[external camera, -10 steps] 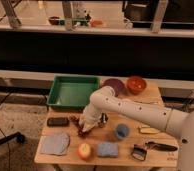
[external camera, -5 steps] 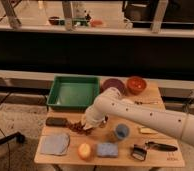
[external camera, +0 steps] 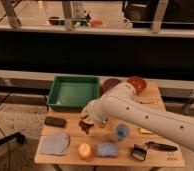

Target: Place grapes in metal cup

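The grapes are a dark reddish-purple bunch held above the wooden table, just in front of the green bin. My gripper is at the end of the white arm, right over the grapes and holding the top of the bunch. The metal cup is not visible; the arm covers the middle of the table behind the blue cup.
A green bin stands at the back left, with a purple bowl and an orange-red bowl at the back right. A black flat object, blue cloth, apple, blue sponge and black tool lie near the front.
The arm has shifted slightly to the right and risen. The gripper has stayed at the grapes, and the bunch has been lifted with it.
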Robot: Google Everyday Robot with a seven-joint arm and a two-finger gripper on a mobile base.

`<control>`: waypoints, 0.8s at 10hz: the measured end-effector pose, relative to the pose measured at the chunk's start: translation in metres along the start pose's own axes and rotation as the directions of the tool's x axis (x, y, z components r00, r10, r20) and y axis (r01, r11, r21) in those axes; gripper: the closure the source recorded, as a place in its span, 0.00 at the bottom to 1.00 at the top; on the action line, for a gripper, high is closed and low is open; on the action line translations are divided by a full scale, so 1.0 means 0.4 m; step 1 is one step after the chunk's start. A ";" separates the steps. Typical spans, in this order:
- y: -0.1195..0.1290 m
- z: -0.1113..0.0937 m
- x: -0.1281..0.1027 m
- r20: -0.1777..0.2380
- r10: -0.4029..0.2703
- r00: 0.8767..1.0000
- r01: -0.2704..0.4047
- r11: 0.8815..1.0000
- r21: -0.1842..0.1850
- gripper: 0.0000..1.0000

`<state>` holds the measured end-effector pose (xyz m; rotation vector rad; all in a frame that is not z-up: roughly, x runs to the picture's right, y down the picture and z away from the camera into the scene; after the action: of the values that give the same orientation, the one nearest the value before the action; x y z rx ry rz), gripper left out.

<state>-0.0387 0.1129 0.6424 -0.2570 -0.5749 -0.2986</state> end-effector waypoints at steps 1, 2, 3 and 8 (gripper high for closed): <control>-0.012 -0.039 -0.011 -0.009 -0.014 1.000 0.015 0.999 0.046 0.86; -0.017 -0.061 -0.015 -0.016 -0.022 1.000 0.023 0.997 0.076 0.86; -0.027 -0.076 -0.022 -0.026 -0.036 0.999 0.038 0.994 0.101 0.86; -0.078 -0.085 0.015 -0.062 -0.046 0.997 0.054 0.989 0.136 0.86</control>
<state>-0.0281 0.0722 0.6231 -0.1003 -0.5420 -0.3126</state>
